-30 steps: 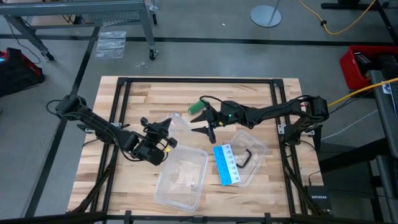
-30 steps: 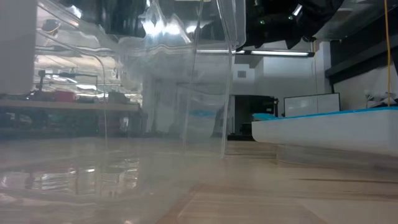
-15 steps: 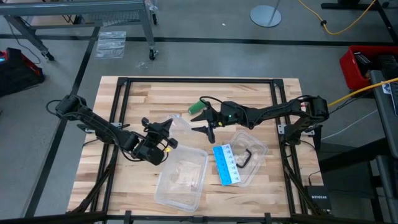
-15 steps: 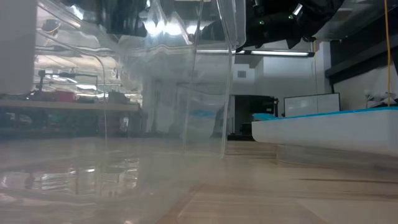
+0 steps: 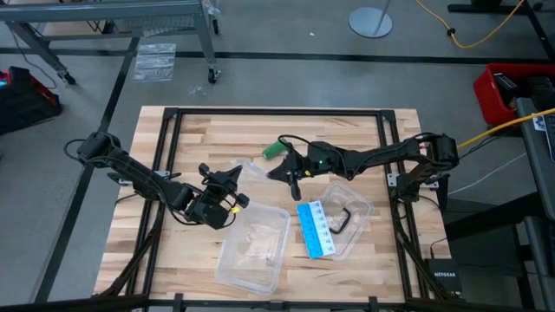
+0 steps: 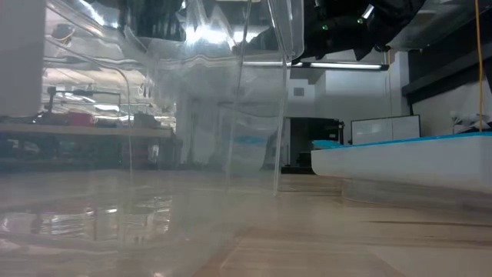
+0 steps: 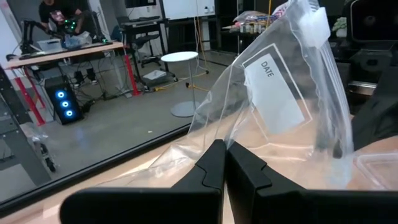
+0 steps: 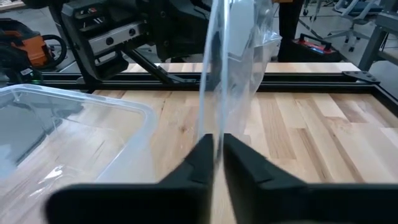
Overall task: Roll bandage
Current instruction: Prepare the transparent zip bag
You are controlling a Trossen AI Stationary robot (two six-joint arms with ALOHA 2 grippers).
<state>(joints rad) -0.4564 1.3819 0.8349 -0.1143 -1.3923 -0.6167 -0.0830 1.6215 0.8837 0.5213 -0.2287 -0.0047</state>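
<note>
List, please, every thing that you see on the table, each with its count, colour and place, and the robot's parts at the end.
table: one, light wood, under everything.
bandage: one, dark green, far middle of the table.
plastic bag: one, clear, between the two arms.
tub: one, clear, near edge.
shallow tray: one, clear, right of the tub.
pill organizer: one, blue and white, at the tray's left side.
left fingers: two, dark, shut on the plastic bag.
right fingers: two, dark, shut on the plastic bag.

Overhead, table-level, two close wrist cameras — all share the clear bag [image 7: 292, 106]
</note>
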